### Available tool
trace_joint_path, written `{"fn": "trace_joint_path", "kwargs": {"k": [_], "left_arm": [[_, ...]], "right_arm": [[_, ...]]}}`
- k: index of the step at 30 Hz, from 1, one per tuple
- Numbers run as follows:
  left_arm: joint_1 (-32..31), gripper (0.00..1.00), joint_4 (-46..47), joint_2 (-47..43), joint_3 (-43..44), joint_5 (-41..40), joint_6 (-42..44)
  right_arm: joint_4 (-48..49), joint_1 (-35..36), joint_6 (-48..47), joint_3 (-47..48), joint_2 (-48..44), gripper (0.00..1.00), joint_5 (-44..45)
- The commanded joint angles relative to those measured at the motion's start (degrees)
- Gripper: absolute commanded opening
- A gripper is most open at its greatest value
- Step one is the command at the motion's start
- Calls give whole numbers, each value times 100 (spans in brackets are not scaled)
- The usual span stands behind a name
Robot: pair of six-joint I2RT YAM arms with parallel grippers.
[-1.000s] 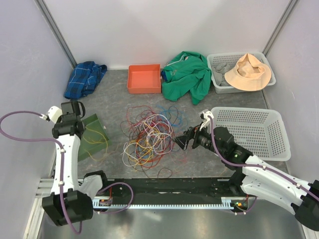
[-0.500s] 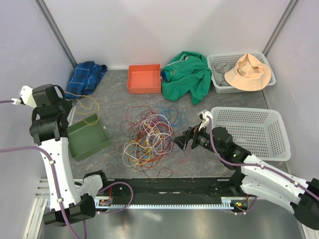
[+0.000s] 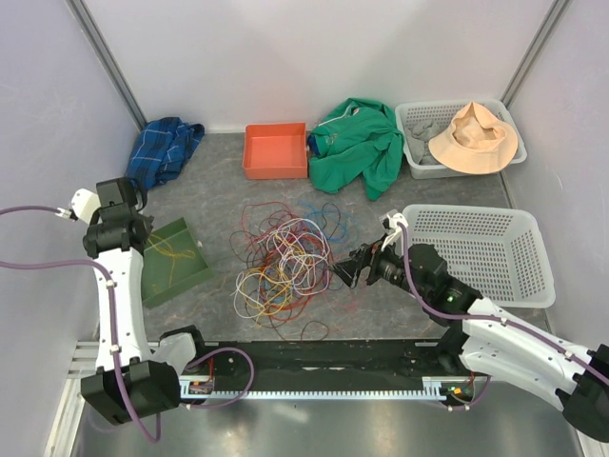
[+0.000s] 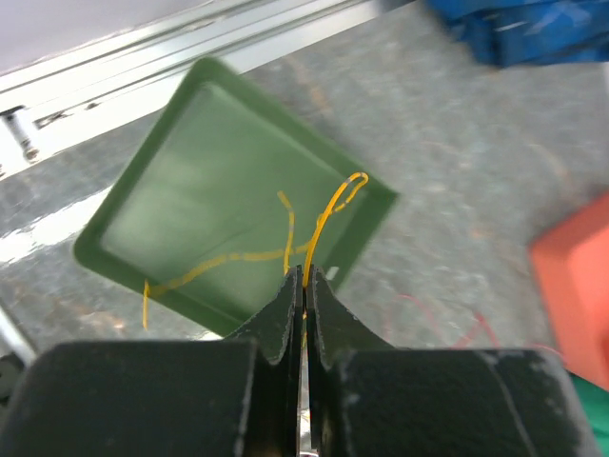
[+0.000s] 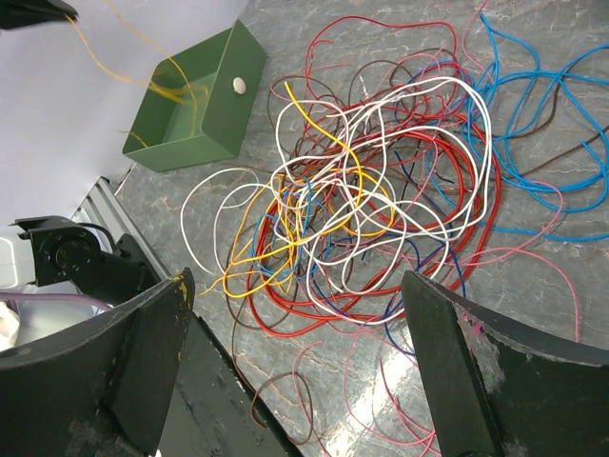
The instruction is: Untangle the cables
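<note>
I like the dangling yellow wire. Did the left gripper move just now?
Yes. The left gripper, shut on a yellow cable, has swung left and come back toward the green tray.

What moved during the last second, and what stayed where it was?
The left gripper, shut on a thin yellow-orange cable, lifted it up above the square green plastic tray, then lowered again, so the cable trails into the tray. The open right gripper and the tangled pile of coloured cables stayed put.
</note>
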Motion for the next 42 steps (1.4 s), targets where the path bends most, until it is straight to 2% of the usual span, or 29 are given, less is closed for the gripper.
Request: {"fn": "trace_joint_path", "kwargs": {"k": [1, 8, 9, 10, 11, 13, 14, 16, 21, 24, 26, 27, 29, 30, 32, 33, 36, 39, 42], "left_arm": [[88, 2, 282, -54, -295, -532, -281], [299, 2, 563, 34, -963, -567, -325], [334, 6, 581, 52, -1068, -549, -308], [396, 20, 599, 69, -1096, -515, -255], [405, 45, 599, 78, -1113, -445, -237], [414, 64, 590, 61, -1070, -313, -150], [414, 79, 599, -44, -1043, -129, -141], [405, 98, 590, -150, -833, 117, -62], [151, 100, 677, -588, -244, 961, 79], [-533, 100, 1115, -922, -313, 1488, 290], [-1428, 100, 1415, -1038, -480, 1665, 448], [-2224, 100, 1616, -1047, -672, 1657, 448], [-2931, 100, 1706, -898, -858, 1543, 484], [-3587, 100, 1767, -793, -1085, 1516, 475], [-4241, 99, 1969, -363, -1279, 1255, 449], [-4853, 99, 2031, -222, -1420, 1105, 379], [-5709, 99, 2373, 393, -1552, 804, 299], [-6115, 99, 2830, 991, -1632, 778, 308], [-6152, 97, 3016, 1606, -1650, 743, 229]], "right_arm": [[26, 28, -100, -106, -203, 98, 66], [-36, 19, -171, -159, -309, 98, 93], [-53, 19, -179, -159, -326, 98, 93], [-79, 19, -180, -185, -353, 98, 102], [-88, 19, -188, -186, -379, 98, 102], [-123, 19, -197, -194, -414, 98, 110], [-132, 19, -197, -203, -423, 98, 119], [-141, 19, -197, -186, -432, 98, 110], [-97, 10, -188, -159, -344, 98, 110], [8, 19, -153, -142, -204, 98, 102], [35, 19, -144, -80, -99, 98, 93], [26, 19, -136, -63, -81, 98, 102], [-44, 19, -162, -1, -72, 98, 145], [-79, 19, -179, 16, -80, 98, 224], [-220, 10, -223, 78, -133, 98, 329], [-264, 10, -258, 113, -150, 98, 382], [-492, 19, -303, 175, -238, 98, 488], [-651, 19, -329, 157, -317, 98, 681], [-800, 19, -329, 140, -388, 98, 778]]}}
